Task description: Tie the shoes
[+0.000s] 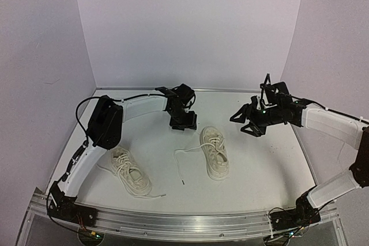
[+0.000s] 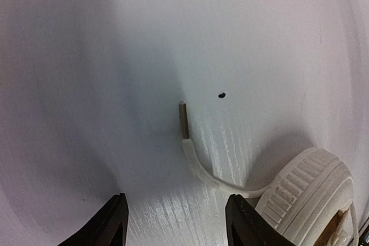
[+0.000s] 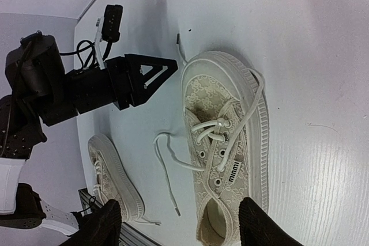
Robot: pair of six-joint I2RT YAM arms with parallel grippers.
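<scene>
Two cream-white shoes lie on the white table. One shoe (image 1: 214, 152) is in the middle, toe pointing away, and the other shoe (image 1: 130, 170) is at the front left. A loose lace (image 1: 185, 152) trails left from the middle shoe. My left gripper (image 1: 183, 120) hovers just beyond that shoe's toe (image 2: 305, 194), open, with nothing between its fingers. A second lace end (image 2: 184, 120) curls on the table ahead of my left gripper (image 2: 176, 223). My right gripper (image 1: 249, 122) hangs to the right of the shoe. It is open and empty, and the right gripper (image 3: 181, 226) looks down on the middle shoe (image 3: 225, 142).
White walls close in the table at the back and both sides. A metal rail (image 1: 184, 220) runs along the near edge. A small dark speck (image 2: 221, 94) marks the table past the lace end. The left arm (image 3: 69, 90) reaches in beside the shoe.
</scene>
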